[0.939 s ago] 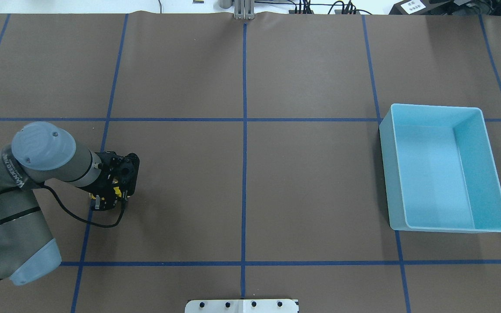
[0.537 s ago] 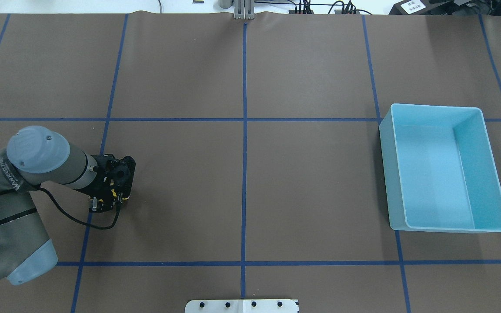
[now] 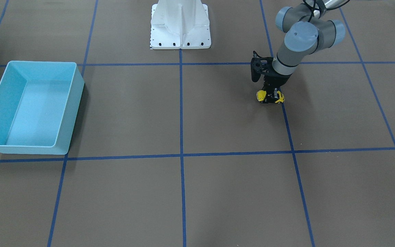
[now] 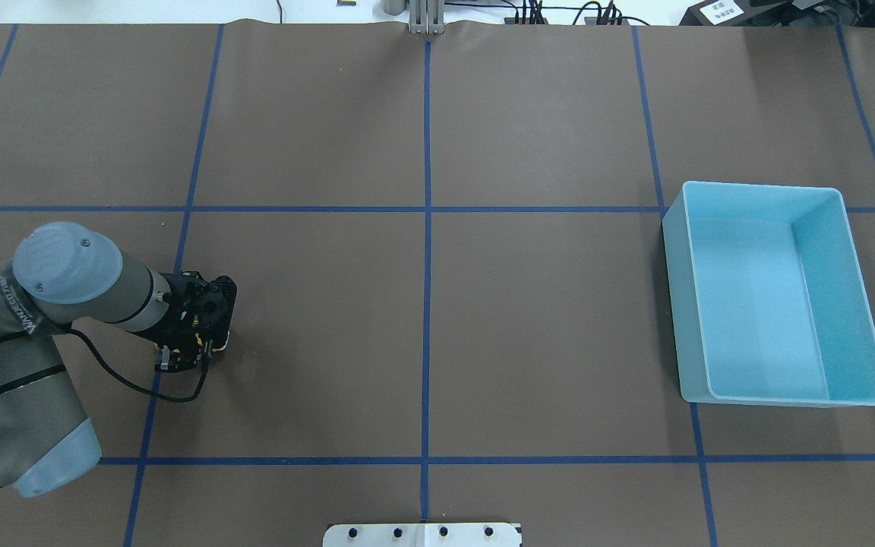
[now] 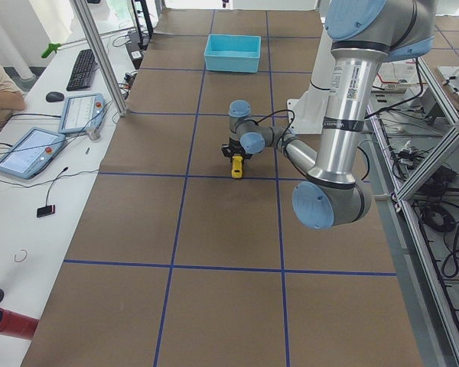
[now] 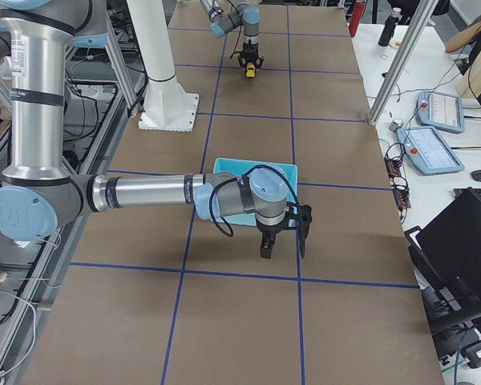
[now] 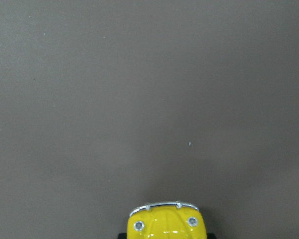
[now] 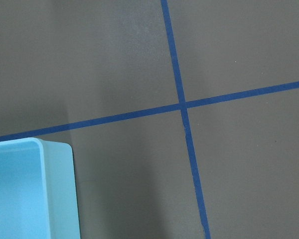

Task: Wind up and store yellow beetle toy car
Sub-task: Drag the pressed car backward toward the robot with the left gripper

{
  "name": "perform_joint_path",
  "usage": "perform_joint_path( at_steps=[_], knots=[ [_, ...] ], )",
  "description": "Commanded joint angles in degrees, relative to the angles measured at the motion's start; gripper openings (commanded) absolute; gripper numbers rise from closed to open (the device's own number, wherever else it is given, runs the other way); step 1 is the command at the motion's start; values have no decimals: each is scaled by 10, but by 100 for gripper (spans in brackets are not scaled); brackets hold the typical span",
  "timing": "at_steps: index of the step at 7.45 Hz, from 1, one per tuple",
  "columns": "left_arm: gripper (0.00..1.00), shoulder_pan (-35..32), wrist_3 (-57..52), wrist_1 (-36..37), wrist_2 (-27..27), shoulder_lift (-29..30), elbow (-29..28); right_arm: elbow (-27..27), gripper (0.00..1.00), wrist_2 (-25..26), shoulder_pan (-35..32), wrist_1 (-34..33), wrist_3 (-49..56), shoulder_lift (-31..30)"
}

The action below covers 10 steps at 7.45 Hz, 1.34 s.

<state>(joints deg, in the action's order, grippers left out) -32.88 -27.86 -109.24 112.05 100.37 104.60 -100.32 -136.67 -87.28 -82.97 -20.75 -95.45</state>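
At far left, the left claw [image 3: 270,97] points down and pinches the car [image 3: 260,96] across its middle. The car sits on the tabletop [image 4: 316,342], just beside a blue tape line [image 3: 288,130]. Far right stands a blue bin [image 4: 680,304]. The right claw [image 6: 282,241] hovers just beside it; it is spread wide open.

One yellow beetle toy car [image 3: 261,96], one light-blue bin [image 3: 72,113], and two robot arms [image 4: 42,304] [image 6: 144,192].
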Motion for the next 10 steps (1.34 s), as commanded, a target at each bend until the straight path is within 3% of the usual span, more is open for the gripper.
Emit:
perform_joint_path(
  at_steps=[1, 10],
  knots=[
    [12, -1, -4, 0, 0, 0, -2, 0, 100, 0, 0, 0, 0, 0],
    [12, -16, -4, -24, 26, -13, -11, 3, 100, 3, 0, 0, 0, -2]
  ],
)
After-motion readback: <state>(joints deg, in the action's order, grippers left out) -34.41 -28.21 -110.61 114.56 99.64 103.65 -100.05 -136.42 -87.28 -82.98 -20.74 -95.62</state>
